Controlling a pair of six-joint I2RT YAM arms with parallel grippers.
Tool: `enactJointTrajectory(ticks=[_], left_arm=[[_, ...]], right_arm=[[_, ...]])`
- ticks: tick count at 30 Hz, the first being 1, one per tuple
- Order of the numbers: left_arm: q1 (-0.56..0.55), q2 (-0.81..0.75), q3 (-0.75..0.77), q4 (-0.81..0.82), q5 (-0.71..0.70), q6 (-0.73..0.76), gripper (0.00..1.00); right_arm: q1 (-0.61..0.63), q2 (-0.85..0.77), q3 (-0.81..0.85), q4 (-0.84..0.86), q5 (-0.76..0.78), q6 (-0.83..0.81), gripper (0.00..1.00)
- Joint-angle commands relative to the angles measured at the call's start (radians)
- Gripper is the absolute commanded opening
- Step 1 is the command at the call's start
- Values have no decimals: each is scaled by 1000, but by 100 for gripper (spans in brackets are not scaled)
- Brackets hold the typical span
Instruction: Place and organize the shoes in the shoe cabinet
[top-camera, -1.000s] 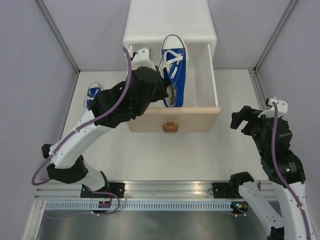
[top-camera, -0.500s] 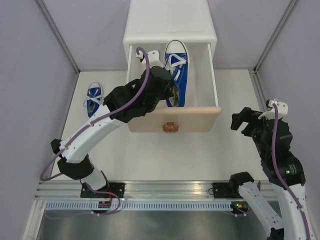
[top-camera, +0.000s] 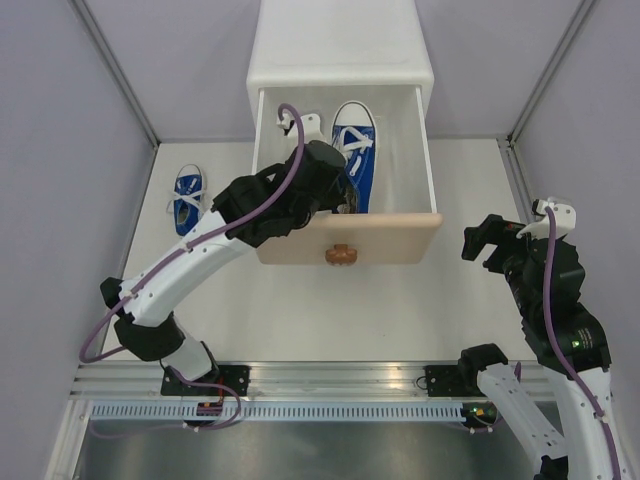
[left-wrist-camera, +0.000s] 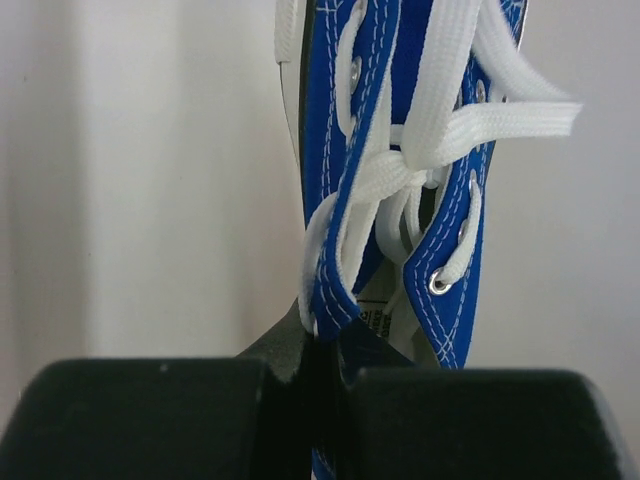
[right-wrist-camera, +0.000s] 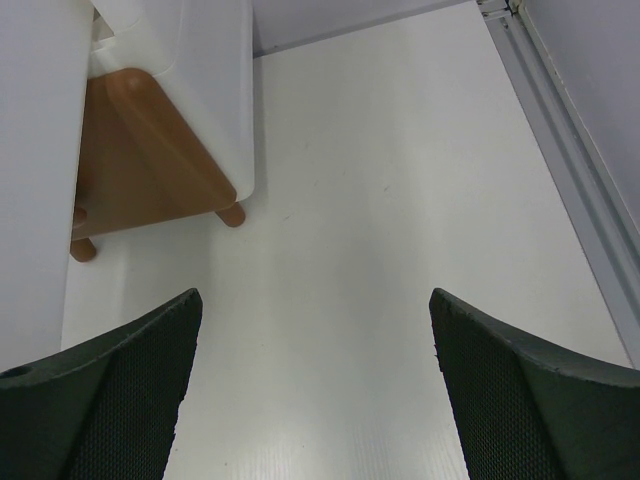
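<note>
The white shoe cabinet (top-camera: 340, 40) stands at the back with its beige upper drawer (top-camera: 390, 238) pulled out. A blue shoe (top-camera: 357, 150) with white laces lies inside the drawer, toe toward the back. My left gripper (top-camera: 340, 195) is down in the drawer at the shoe's heel end. In the left wrist view the left gripper (left-wrist-camera: 325, 345) is shut on the blue canvas edge beside the laces of that shoe (left-wrist-camera: 400, 180). A second blue shoe (top-camera: 186, 198) lies on the table left of the cabinet. My right gripper (top-camera: 497, 240) hangs open over the table on the right, holding nothing.
In the right wrist view the right gripper (right-wrist-camera: 315, 330) looks down on bare white table, with the cabinet's white side (right-wrist-camera: 220, 90), brown lower drawer front (right-wrist-camera: 140, 160) and a small brown foot (right-wrist-camera: 232, 214) at upper left. A metal rail (right-wrist-camera: 560, 150) borders the table's right edge.
My left arm has carried the blue shoe deeper and lower into the drawer, and the shoe has straightened. The right arm has not moved.
</note>
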Motion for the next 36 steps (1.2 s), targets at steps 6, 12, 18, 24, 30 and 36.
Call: enactJointTrajectory(ticks=[6, 12, 18, 24, 30, 36], left_arm=[[5, -86, -49, 16, 6, -52, 2], [8, -13, 48, 18, -7, -41, 2], [25, 79, 151, 16, -8, -43, 2], [46, 121, 158, 16, -5, -83, 2], [62, 147, 152, 16, -1, -104, 2], [78, 156, 132, 16, 1, -144, 3]], right_arm=[[4, -3, -9, 27, 7, 2, 98], [4, 5, -11, 34, -2, 13, 98], [4, 11, -5, 41, -7, 14, 98], [4, 23, 0, 46, -16, 16, 98], [4, 26, 5, 43, -7, 6, 98], [2, 34, 11, 41, -13, 10, 98]])
